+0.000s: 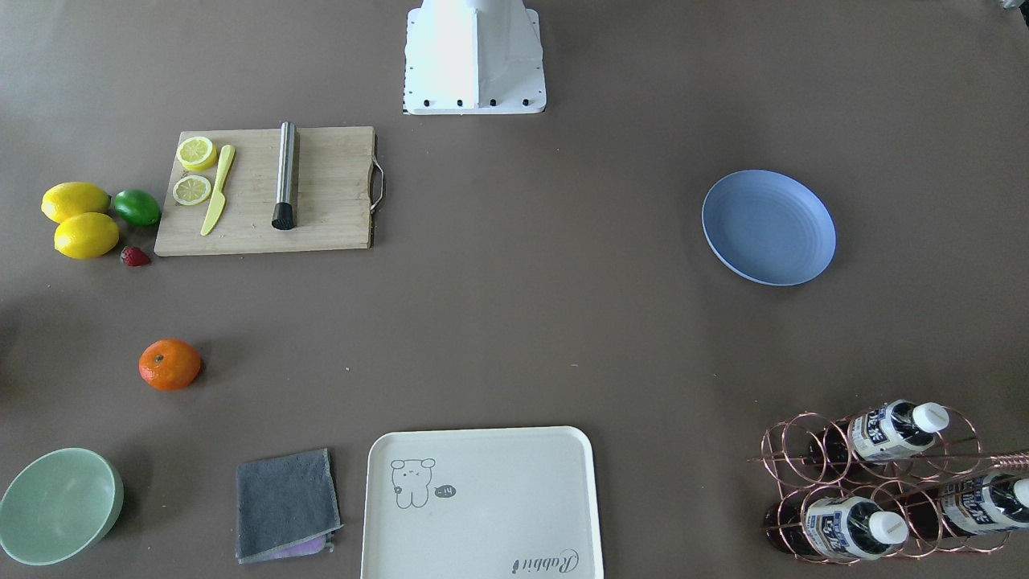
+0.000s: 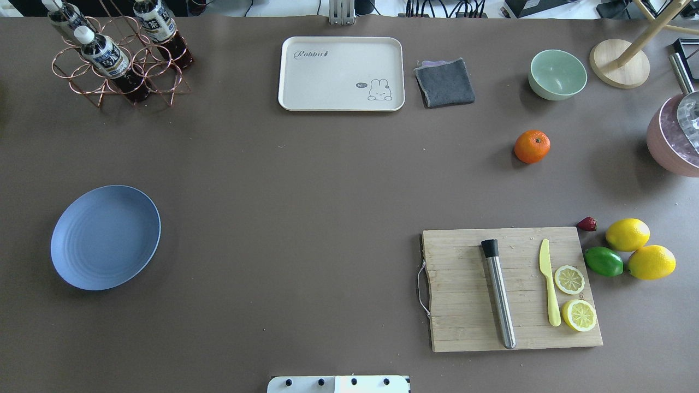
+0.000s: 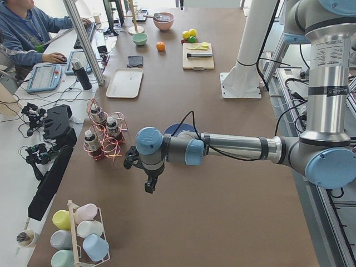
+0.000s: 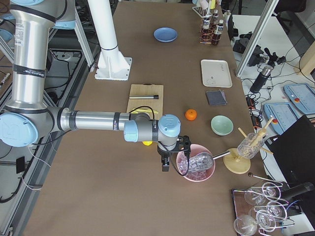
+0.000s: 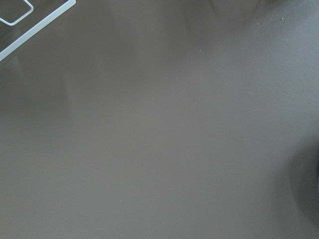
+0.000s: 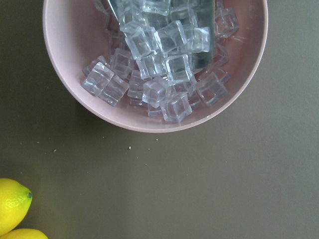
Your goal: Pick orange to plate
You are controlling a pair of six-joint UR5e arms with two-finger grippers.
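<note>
Starting on my left, the left gripper [image 3: 148,186] hangs over the brown tabletop [image 5: 159,119], near the copper bottle rack [image 2: 117,71]. Only the side camera catches it, and its jaws are wide apart. Next comes the blue plate [image 2: 105,237], lying flat on the robot's left side of the table.

Moving across, the far edge holds a cream tray [image 2: 341,73], then a folded grey cloth [image 2: 445,83], then a mint-green bowl [image 2: 557,73]. Now the orange [image 2: 532,146]: it sits on the table on the robot's right side, near the green bowl and well apart from the plate.

Closer to the base is the wooden cutting board [image 2: 464,289], carrying a steel muddler [image 2: 499,297], a yellow knife [image 2: 549,289] and two lemon slices [image 2: 569,279]. Beside the board are a strawberry [image 2: 587,224], a lime [image 2: 603,261] and two lemons [image 2: 627,234].

Furthest right, the right gripper [image 4: 165,164] hangs just beside a pink bowl [image 6: 149,119] full of ice cubes [image 6: 164,64]. Its jaws are wide apart too.
</note>
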